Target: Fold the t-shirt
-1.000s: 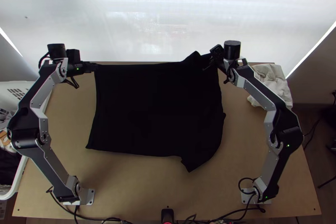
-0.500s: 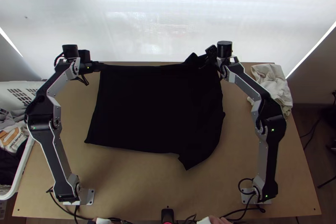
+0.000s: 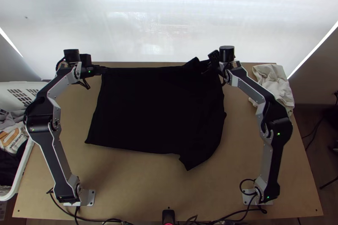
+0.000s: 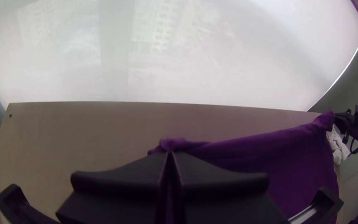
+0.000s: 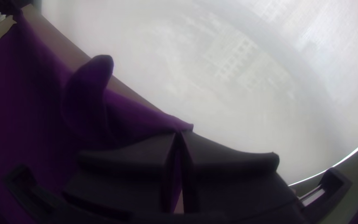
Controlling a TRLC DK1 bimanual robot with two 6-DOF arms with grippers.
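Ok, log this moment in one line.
left gripper: shut on shirt, far left; right gripper: shut on shirt, far right; shirt: mostly spread on table

T-shirt [image 3: 160,111] drawn in along its far edge.
The left end effector [image 3: 101,70] has moved inward, then both a little toward the arm bases; the near hem has shifted slightly away from them.
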